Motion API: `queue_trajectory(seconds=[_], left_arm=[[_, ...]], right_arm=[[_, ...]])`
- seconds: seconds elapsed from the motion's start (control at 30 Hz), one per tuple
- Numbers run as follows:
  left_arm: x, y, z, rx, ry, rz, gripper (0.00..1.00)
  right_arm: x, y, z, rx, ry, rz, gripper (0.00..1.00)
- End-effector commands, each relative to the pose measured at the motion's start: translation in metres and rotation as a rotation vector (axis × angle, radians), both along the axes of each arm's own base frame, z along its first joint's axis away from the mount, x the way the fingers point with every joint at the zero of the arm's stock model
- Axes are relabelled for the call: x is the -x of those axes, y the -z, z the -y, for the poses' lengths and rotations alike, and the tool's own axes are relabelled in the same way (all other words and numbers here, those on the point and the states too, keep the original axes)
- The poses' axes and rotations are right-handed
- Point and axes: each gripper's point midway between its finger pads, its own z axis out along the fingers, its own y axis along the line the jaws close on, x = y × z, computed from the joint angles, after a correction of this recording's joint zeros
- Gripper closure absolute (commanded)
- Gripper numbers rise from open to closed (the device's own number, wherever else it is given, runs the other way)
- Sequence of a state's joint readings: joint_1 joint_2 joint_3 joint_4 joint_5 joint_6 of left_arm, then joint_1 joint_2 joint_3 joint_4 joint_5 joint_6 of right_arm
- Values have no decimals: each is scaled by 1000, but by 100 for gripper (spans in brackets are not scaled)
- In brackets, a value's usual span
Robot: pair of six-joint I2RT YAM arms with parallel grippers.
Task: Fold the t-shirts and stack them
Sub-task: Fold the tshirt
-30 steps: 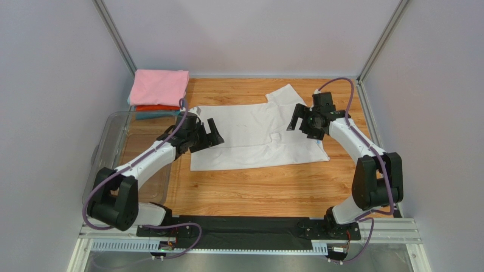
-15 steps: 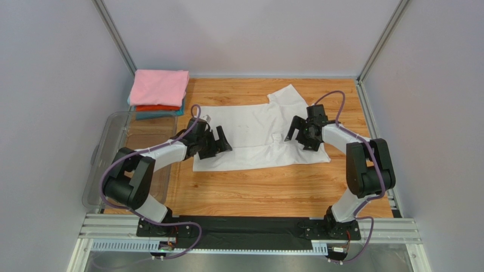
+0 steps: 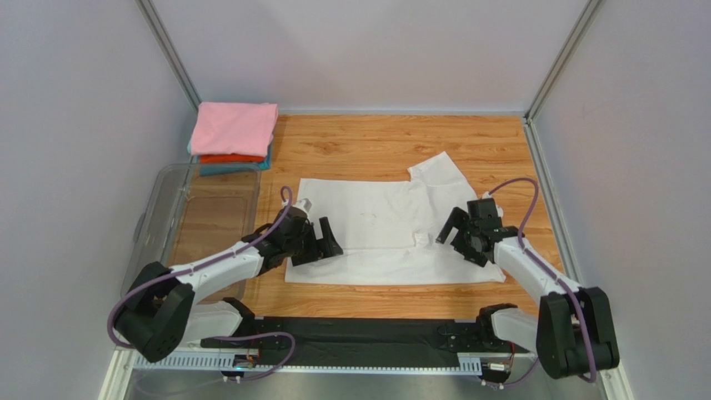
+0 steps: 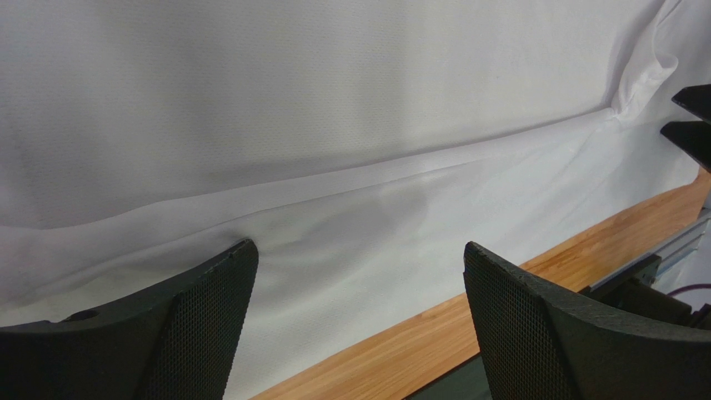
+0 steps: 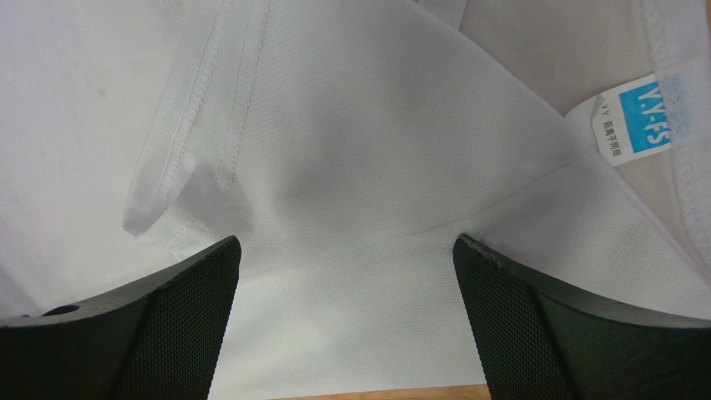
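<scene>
The white t-shirt (image 3: 375,225) lies spread on the tabletop (image 3: 400,137), toward its near half. Its long near hem runs just inside the tabletop's front edge, leaving only a thin strip of bare wood there. One sleeve (image 3: 434,171) juts out toward the back right. A fold ridge crosses the cloth lengthwise in the left wrist view.

The left fingers (image 3: 320,247) sit at the shirt's near-left corner, spread as wide as they go with nothing between them but flat cloth. The right fingers (image 3: 457,237) sit at the near-right part, beside the light-blue neck label (image 5: 647,125) and a stitched sleeve hem (image 5: 184,142). They are equally wide apart and grip nothing. Whether either pair's tips touch the cloth cannot be told.

A broad band of bare wood lies behind the shirt, and a narrower one along its right edge. At the back-left corner a folded pink shirt (image 3: 234,127) tops an orange-red shirt (image 3: 229,158) and a teal shirt (image 3: 253,167). A clear bin (image 3: 163,208) lines the left side, partly beneath the left arm.
</scene>
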State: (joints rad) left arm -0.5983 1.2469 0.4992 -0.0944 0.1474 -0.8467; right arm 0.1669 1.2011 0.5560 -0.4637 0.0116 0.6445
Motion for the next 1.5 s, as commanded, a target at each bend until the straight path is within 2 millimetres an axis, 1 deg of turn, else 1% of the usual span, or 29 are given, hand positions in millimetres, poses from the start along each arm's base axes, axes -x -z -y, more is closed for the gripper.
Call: queue_trajectory(seconds=[0.0,0.07,0.13,0.23,0.27,0.33,0.37,0.43,0.47,0.5,0.53,0.57,0.63,0.67,0.73,0.77,0.83,0.87,0.9,0.93,1.0,1.03,1.1,1.13,1.2,1.23,1.27,1.33,1.47], left_arm=[[22,13,-30,-90,-79,-49,0],[23,8,-33,-96,-76,-30,0],[24,-3,-31,-71,-64,-8,0],[26,-17,-25,-22,-44,21,0],[23,-27,-23,-4,-43,46,0],[22,-35,-28,-27,-49,66,0],[17,-46,-31,-39,-64,94,0],[11,-60,-34,-57,-63,141,0],[6,-75,-31,-45,-56,173,0],[-2,-79,-40,-96,-84,209,0],[-7,-84,-43,-117,-92,229,0],[-16,-97,-43,-128,-107,259,0],[-29,-104,-54,-203,-146,287,0],[-41,-110,-56,-226,-169,292,0],[-55,-111,-58,-248,-163,279,0],[-72,-110,-60,-255,-176,255,0],[-86,-107,-58,-251,-157,214,2],[-105,-104,-59,-263,-168,196,3],[-114,-102,-60,-289,-148,201,5],[-132,-96,-63,-333,-163,176,7],[-149,-91,-65,-377,-157,155,11],[-165,-84,-67,-412,-165,144,12],[-181,-75,-71,-435,-172,128,16],[-196,-67,-73,-444,-184,112,16],[-207,-59,-75,-451,-182,82,21],[-220,-53,-78,-458,-192,73,21],[-226,-49,-79,-464,-187,69,26],[-242,-40,-79,-475,-186,52,27],[-253,-22,-72,-473,-158,2,33]], right_arm=[[52,21,23,70,97,-130,0],[61,21,26,70,130,-106,0],[57,13,18,21,102,-66,0],[50,-7,19,30,85,-2,0],[41,-23,19,32,82,44,0],[37,-40,21,48,68,73,0],[28,-60,20,46,49,130,0],[25,-79,17,32,24,170,0],[22,-89,16,28,15,202,0],[18,-107,15,24,7,258,0],[19,-114,15,20,5,281,0],[18,-121,15,18,-2,305,0],[21,-132,14,7,-3,359,0],[22,-133,14,6,-7,369,0],[27,-129,15,1,-1,382,0],[28,-126,15,-2,-1,379,0],[31,-116,13,-2,-22,371,0],[32,-114,13,-1,-33,369,0],[32,-112,10,-12,-36,365,0],[32,-110,9,-14,-45,360,0],[31,-113,-1,-51,-96,372,0],[31,-110,-2,-55,-99,370,0],[30,-109,-1,-52,-97,375,0],[30,-107,-1,-53,-97,371,0],[30,-106,-1,-53,-96,368,0],[30,-106,-1,-52,-98,368,0],[30,-106,-2,-54,-101,371,0],[30,-104,-2,-54,-103,370,0],[28,-104,-2,-50,-107,378,0]])
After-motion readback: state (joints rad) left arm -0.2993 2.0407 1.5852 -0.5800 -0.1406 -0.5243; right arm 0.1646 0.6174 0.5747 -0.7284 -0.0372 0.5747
